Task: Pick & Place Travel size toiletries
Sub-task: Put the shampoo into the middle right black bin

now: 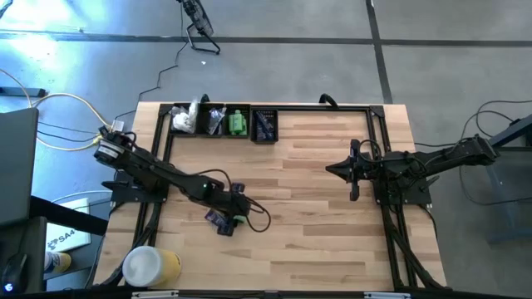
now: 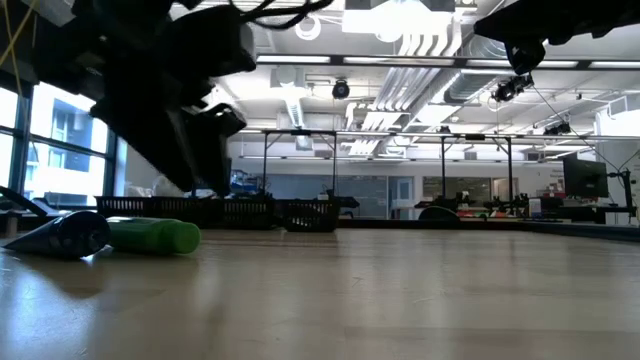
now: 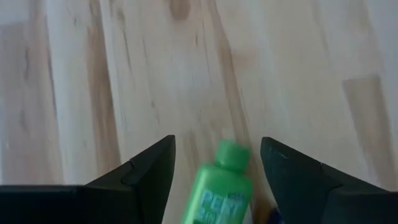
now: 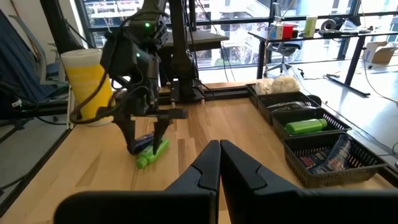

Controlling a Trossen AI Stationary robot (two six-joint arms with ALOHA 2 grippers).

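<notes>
While poised low over the wooden bench (image 1: 316,208), left gripper (image 3: 217,165) with jaws wide, straddling a small green bottle (image 3: 219,186) without touching it. Bottle lying on its side near the front-left of the bench, cap pointing away from the wrist, with a dark blue tube just beside it, possibly touching; hard to tell from the low view. Black baskets (image 1: 220,120) along the back edge, already holding another green bottle (image 1: 238,124), white packets (image 1: 184,119) and dark sachets (image 1: 265,125). Large white-and-yellow cylinder (image 1: 150,266) at the front-left corner. Right gripper (image 4: 219,163) parked over the bench's right side, jaws closed and empty. Likely risks: bottle rolling away when one finger lands first, or the tube getting pinched in alongside, given how close it lies.
</notes>
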